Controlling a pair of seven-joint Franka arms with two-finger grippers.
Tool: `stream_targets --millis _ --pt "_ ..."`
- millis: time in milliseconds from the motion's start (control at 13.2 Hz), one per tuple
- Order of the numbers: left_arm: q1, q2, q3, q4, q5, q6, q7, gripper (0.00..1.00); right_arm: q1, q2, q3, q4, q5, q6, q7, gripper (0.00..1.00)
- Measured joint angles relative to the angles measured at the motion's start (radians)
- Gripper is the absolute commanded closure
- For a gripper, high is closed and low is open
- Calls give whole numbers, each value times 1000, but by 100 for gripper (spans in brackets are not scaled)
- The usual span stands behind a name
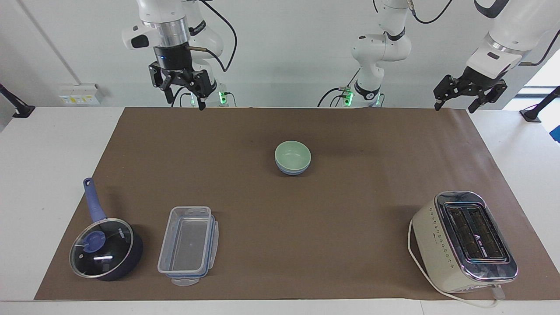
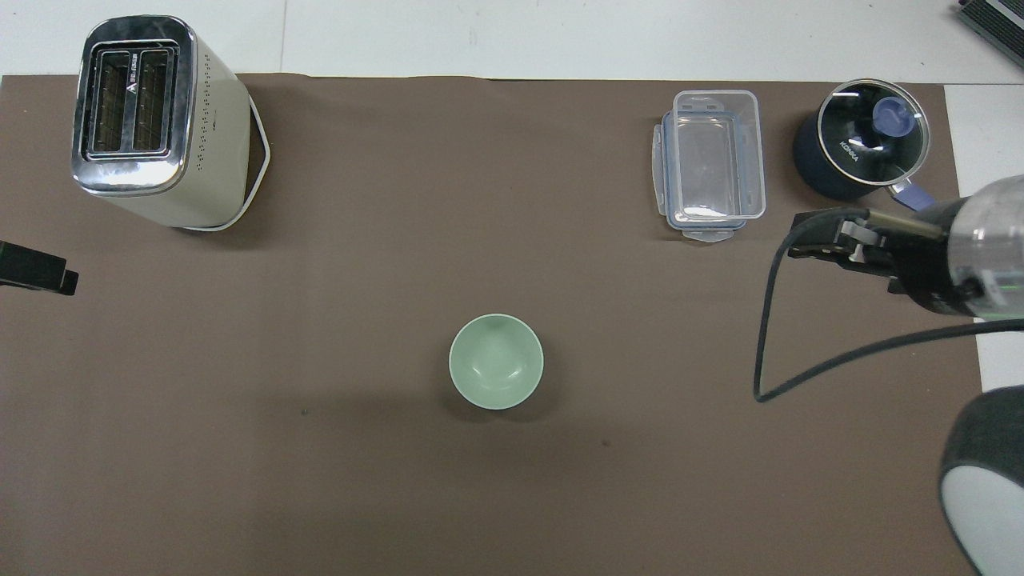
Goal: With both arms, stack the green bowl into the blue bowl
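The green bowl [image 1: 292,153] sits nested inside the blue bowl [image 1: 292,171] in the middle of the brown mat. Only the blue bowl's lower wall shows under it. In the overhead view the green bowl [image 2: 496,362] hides the blue bowl. My right gripper [image 1: 184,101] is open and empty, raised high over the mat's edge nearest the robots, toward the right arm's end. Its wrist [image 2: 960,256] shows in the overhead view. My left gripper [image 1: 456,106] is open and empty and waits raised over the mat's corner at the left arm's end. One of its tips [image 2: 36,272] shows in the overhead view.
A cream toaster [image 1: 466,240] [image 2: 152,120] stands far from the robots at the left arm's end. A clear plastic container [image 1: 188,245] [image 2: 710,164] and a lidded dark blue saucepan [image 1: 105,247] [image 2: 860,144] stand far from the robots at the right arm's end.
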Motion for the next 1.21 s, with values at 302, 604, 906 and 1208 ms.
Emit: stream_targets --millis 302,604,906,1208 --pt "0 0 0 0 0 0 4 0 -1 -60 -172 11 2 -121 -184 0" --pt "0 0 1 0 0 1 4 0 -3 -65 -273 9 3 -158 -392 0" --pt "0 0 5 0 0 1 4 0 3 -42 -264 5 3 -163 -448 0" --pt "0 0 5 1 0 1 4 0 4 -30 -263 4 4 -164 -449 0"
